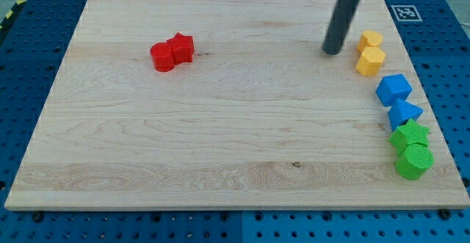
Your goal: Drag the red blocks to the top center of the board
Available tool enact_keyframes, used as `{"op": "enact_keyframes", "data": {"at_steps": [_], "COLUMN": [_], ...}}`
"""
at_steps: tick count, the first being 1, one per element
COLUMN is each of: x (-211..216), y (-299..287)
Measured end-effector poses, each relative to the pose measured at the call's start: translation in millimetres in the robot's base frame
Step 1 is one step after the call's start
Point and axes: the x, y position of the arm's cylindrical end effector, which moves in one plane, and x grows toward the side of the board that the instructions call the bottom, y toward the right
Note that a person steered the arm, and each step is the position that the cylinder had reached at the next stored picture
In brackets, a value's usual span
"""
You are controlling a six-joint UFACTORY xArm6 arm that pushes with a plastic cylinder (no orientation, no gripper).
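- I have no claw to open or close: my arm ends in a straight dark rod, and my tip (pixel 332 52) rests on the pale wooden board (pixel 220 147), holding nothing and touching no block.
- The rod rises steeply from the tip toward the view's top edge, leaning slightly to the view's right, where the rest of my arm leaves the view.
- The 2 red blocks are well apart from my tip, far toward the view's left and at nearly the same height on the board. The red cylinder-like block (pixel 162 56) and the red star-shaped block (pixel 181 48) touch each other as 1 pair.
- As I judge it, that pair sits left of the top center, so it needs a push toward the view's right and a little upward; being pressed together should let me move both in 1 sweep.
- Just beside my tip, on the view's right, stand 2 yellow blocks (pixel 371 52), 1 above the other, close but not touching me.
- Below and right of my tip, 2 blue blocks (pixel 396 100) and 2 green blocks (pixel 411 149) line the board's right edge, seemingly parked out of the way.
- To reach the reds I would have to cross the open board and come round to their left side, a step not yet done.
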Motion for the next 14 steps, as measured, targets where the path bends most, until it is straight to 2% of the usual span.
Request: {"op": "enact_keyframes", "data": {"at_steps": [2,4,5,7,11,14], "x": [74,85,64,52,37,6], "y": [-110,-280,-333,-318,-245,-243]}}
